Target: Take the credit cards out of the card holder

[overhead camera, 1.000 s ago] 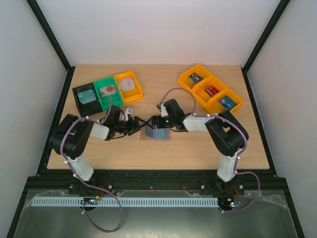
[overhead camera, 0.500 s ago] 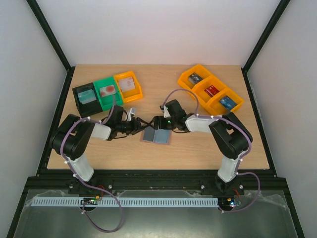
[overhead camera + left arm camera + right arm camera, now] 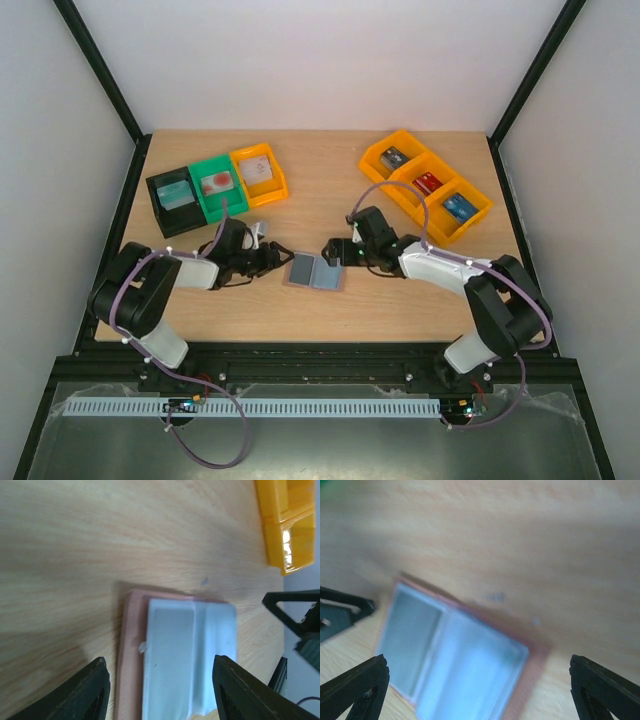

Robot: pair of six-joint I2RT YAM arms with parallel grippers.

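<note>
Holder [image 3: 315, 271]: lies open flat. Left claw [image 3: 278, 258] at its left edge, right claw [image 3: 333, 251] at its right edge: both agape, empty. Best: pin one panel flat, then pinch at the pocket mouth.

The holder [image 3: 315, 271] lies open and flat on the worktop [image 3: 400, 300], blue-grey inside up. The left fingers [image 3: 272, 256] point at its left edge; the right fingers [image 3: 333, 251] sit by its far right corner. Far left, a black bin [image 3: 160, 205], a green bin [image 3: 230, 196] and an orange bin [image 3: 275, 183] hold cards [image 3: 216, 182].
</note>
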